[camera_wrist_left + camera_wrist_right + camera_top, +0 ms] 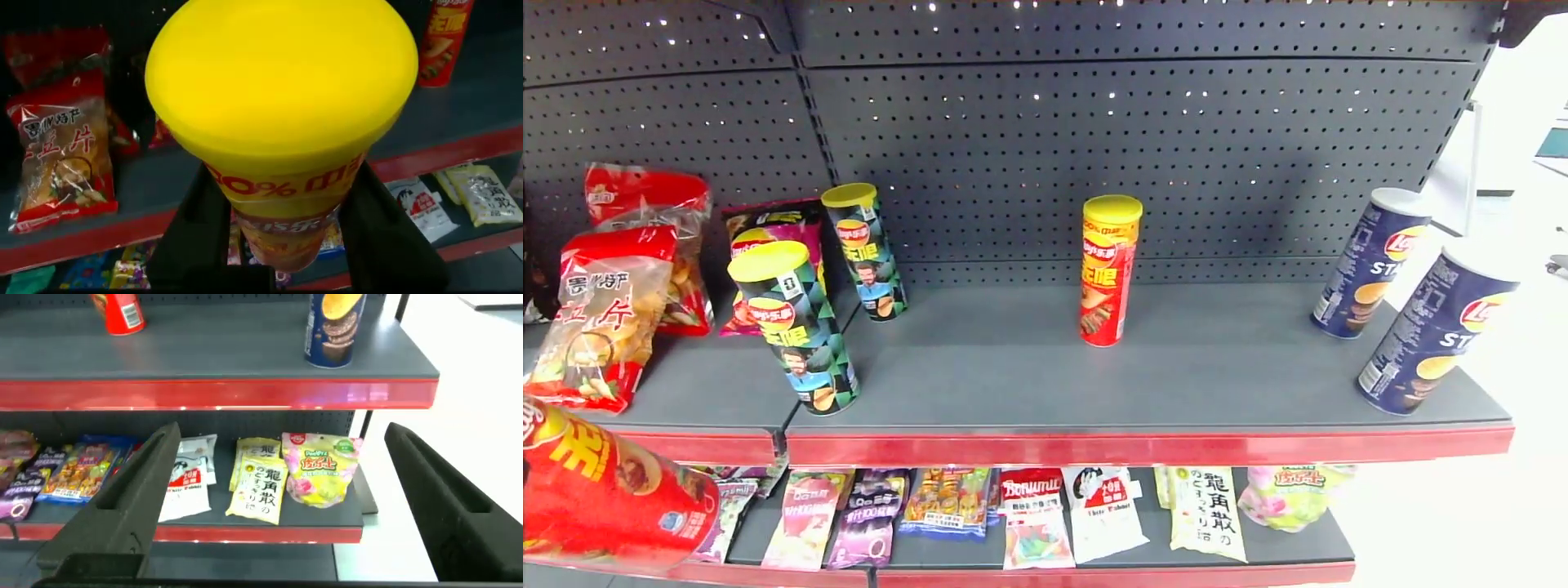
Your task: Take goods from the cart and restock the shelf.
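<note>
Left gripper [284,235] is clamped on a red cylindrical crisp can with yellow plastic lid [605,490], held tilted below the left end of the grey metal shelf with red front lip [1143,447]. Right gripper [282,433] gapes wide, empty. Risk: going in, the can may clip that lip or topple the green-patterned can [796,327] near the shelf's edge.

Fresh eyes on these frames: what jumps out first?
A red chip can with a yellow lid, clamped in the left claw, looms at the head view's lower left. On the upper shelf one matching red can stands alone mid-shelf, with two blue cans at its right end.
</note>
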Robot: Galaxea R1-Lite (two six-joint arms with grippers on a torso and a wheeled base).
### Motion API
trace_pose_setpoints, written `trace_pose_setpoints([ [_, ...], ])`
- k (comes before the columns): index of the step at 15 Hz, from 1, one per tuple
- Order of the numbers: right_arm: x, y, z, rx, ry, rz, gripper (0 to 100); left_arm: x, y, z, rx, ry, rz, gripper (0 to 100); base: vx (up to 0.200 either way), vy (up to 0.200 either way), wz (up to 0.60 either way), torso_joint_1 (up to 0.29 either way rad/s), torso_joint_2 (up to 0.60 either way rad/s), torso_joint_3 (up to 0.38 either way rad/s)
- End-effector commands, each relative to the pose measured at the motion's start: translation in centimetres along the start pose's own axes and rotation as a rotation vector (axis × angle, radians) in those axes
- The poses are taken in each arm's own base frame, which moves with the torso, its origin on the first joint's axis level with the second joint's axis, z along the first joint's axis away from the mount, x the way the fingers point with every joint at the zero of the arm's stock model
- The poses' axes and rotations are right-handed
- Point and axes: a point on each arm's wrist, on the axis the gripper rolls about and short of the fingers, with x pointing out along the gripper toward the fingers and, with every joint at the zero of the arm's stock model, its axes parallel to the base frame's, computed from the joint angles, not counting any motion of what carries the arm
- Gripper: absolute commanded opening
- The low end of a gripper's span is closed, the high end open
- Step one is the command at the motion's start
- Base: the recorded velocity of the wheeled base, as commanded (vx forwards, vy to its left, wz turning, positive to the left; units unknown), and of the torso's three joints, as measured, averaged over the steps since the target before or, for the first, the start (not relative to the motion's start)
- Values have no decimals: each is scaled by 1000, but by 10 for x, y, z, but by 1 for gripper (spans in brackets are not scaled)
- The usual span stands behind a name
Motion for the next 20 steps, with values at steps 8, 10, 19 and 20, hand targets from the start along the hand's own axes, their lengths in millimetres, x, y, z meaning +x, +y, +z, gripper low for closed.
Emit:
trace_pose_setpoints([
  [8, 13, 4, 78, 73, 29, 237, 100, -18, -6, -5, -83, 44, -178, 0, 0, 0, 0, 0, 0, 0],
  [10, 45, 8, 124, 67, 109, 380, 100, -10, -4, 1, -92, 68, -173, 0, 0, 0, 0, 0, 0, 0],
  [19, 255, 83, 164, 27, 200, 742, 100, 0, -3, 3, -99, 109, -167, 0, 0, 0, 0, 0, 0, 0],
  [20, 268, 89, 159, 29, 216, 791, 100, -1, -3, 5, -98, 98, -172, 0, 0, 0, 0, 0, 0, 0],
])
